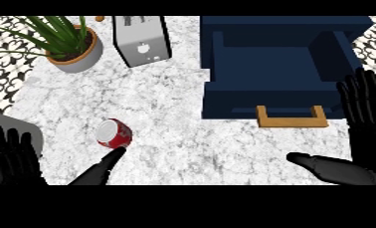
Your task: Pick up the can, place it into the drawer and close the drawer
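Can on counter, drawer open.
I see the red cylindrical metal can on the white marble counter, my left hand's thumb touching it; the dark blue drawer stands open beside my open right hand.

A potted plant stands in the upper left of the frame, its long green leaves spreading from a grey pot with a terracotta rim. Just to its right sits a silver toaster, two slots showing on top. Both rest on a white marble counter. Patterned black-and-white tiles run along the left edge.
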